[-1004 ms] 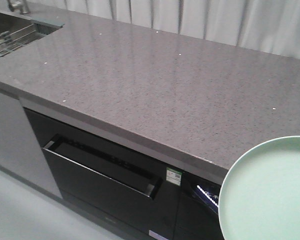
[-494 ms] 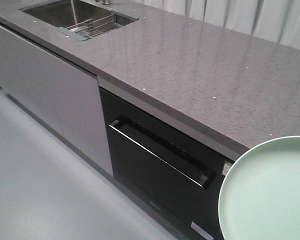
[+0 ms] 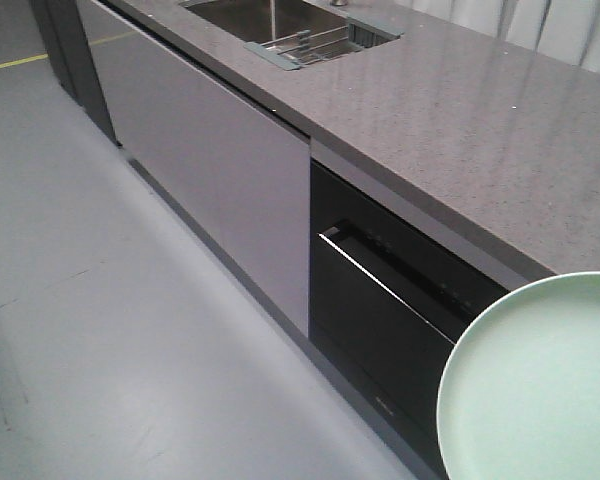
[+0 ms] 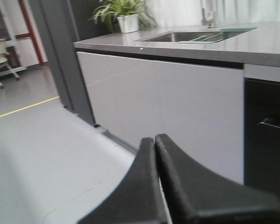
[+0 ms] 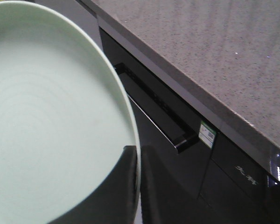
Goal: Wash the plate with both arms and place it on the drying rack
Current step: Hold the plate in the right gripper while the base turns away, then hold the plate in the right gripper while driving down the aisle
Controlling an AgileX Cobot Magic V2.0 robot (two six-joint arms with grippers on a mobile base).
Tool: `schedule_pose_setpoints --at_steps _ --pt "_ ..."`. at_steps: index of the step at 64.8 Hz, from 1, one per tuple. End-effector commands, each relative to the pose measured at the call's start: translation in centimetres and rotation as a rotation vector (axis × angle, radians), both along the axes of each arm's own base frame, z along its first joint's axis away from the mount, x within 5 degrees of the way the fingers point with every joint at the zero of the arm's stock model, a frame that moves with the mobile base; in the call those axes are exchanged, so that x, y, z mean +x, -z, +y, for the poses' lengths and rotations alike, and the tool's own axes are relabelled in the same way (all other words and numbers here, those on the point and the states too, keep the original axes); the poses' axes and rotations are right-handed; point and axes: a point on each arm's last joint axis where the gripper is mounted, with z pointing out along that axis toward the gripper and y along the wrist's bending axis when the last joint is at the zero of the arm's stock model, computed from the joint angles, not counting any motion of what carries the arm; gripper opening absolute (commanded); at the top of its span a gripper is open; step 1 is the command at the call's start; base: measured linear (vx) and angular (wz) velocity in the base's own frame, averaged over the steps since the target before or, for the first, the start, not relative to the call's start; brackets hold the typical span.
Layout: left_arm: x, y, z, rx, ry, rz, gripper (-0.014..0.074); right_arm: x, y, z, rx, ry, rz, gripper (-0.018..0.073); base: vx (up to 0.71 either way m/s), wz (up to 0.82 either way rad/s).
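The plate [image 3: 540, 390] fills the lower right of the front view, held in the air in front of the surface [image 3: 460, 120]. The right end effector [image 5: 137, 154] is clamped on its rim. The left end effector [image 4: 154, 140] has its fingers pressed together on nothing. The sink [image 3: 270, 15] and rack [image 3: 315, 42] lie at the top of the frame, well apart from the plate. The step looks like carrying it along the open aisle. This is best done with the plate level, the grip firm, and the rim clear of the surface edge.
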Motion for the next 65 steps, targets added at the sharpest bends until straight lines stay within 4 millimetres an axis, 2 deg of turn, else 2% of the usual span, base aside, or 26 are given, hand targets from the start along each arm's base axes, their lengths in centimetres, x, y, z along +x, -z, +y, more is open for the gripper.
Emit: schedule_pose_setpoints --at_steps 1,52,65 --pt "-0.22 -1.53 0.15 -0.006 -0.018 -0.108 -0.0006 0.30 -1.20 -0.07 0.006 0.014 -0.078 -0.0001 -0.07 0.43" --pt "-0.22 -1.53 0.17 -0.005 -0.022 -0.108 -0.0006 0.31 -1.20 -0.11 0.002 0.016 -0.078 -0.0001 -0.05 0.48" --pt "-0.22 -1.53 0.18 -0.005 -0.023 -0.108 -0.0006 0.31 -1.20 -0.13 0.000 0.018 -0.078 -0.0001 0.01 0.20"
